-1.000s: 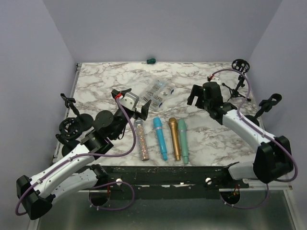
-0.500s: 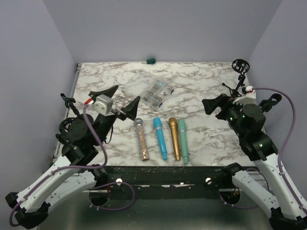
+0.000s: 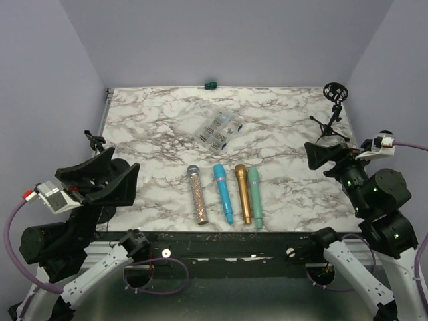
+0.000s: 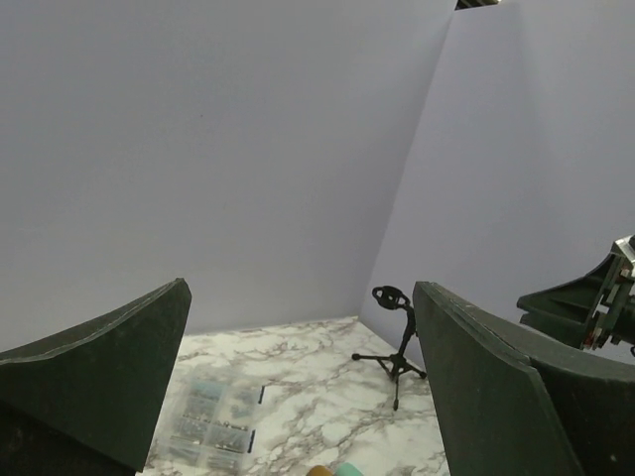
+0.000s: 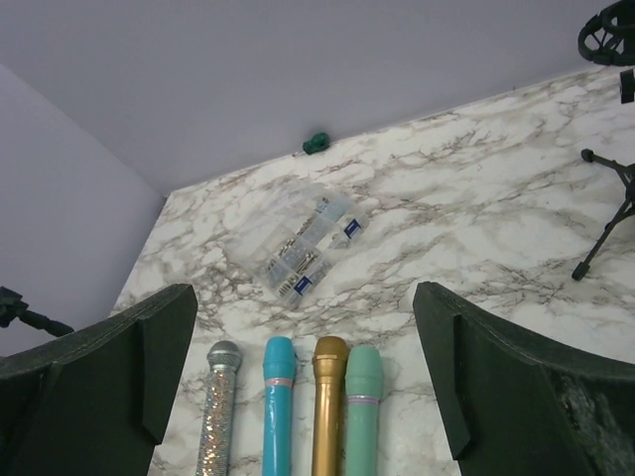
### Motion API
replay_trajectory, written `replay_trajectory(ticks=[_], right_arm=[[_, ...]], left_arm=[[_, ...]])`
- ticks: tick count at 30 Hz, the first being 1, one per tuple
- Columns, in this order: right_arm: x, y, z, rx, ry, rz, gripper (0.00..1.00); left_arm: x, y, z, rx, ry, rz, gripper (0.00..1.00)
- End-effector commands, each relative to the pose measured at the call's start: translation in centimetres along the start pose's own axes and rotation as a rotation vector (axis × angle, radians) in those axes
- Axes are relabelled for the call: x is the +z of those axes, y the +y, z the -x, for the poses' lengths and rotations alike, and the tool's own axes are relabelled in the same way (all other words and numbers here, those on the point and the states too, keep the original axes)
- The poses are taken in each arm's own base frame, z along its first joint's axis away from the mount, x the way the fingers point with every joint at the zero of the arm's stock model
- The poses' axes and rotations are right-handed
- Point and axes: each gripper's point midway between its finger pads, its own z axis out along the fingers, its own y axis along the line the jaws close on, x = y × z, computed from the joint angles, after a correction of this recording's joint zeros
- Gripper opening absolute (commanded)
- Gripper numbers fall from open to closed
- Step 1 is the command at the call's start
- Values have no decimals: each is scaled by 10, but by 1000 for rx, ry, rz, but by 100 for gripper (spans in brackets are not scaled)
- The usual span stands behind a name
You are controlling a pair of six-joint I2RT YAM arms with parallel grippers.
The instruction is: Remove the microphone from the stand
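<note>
— So, where are the microphones sitting right now?

— Four are lying side by side on the marble table (image 3: 281,114), near its front edge: the glitter microphone (image 3: 198,197), the blue microphone (image 3: 224,194), the gold microphone (image 3: 242,194) and the teal microphone (image 3: 255,196). None is sitting in a holder.

— And the stand?

— The tripod stand (image 3: 329,125) is standing at the far right corner, and its ring mount (image 3: 335,90) is looking empty. A second stand (image 3: 94,142) is poking up at the left edge. Its lower half is hiding behind the left gripper (image 3: 124,160), so I cannot tell what it is carrying.

— The grippers?

— That one and the right gripper (image 5: 303,290) are both hanging wide apart, gripping nothing, high over the near edge.

— What are you worrying about, then?

— Knocking things. The tripod is looking light and top-heavy, so a finger sweeping past is likely tipping it. The left jaws are hovering just beside the half-hidden stand, so a swing there is risking a snag. A low reach forward is risking rolling the microphones into each other, since they are lying so close.
</note>
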Motion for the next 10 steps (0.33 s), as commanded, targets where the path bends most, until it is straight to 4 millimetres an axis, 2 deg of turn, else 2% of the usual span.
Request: replay_trajectory(ticks=[1, 6, 7, 10], right_arm=[[-25, 2, 24, -44, -64, 15, 100], [-51, 3, 51, -29, -176, 32, 100], [-54, 6, 53, -53, -183, 55, 100], [-55, -2, 58, -47, -163, -11, 100]], left_arm=[[-24, 8, 7, -31, 27, 31, 98], [-42, 9, 39, -30, -48, 18, 99], [-44, 10, 42, -31, -54, 20, 98], [-46, 12, 44, -24, -51, 28, 98]])
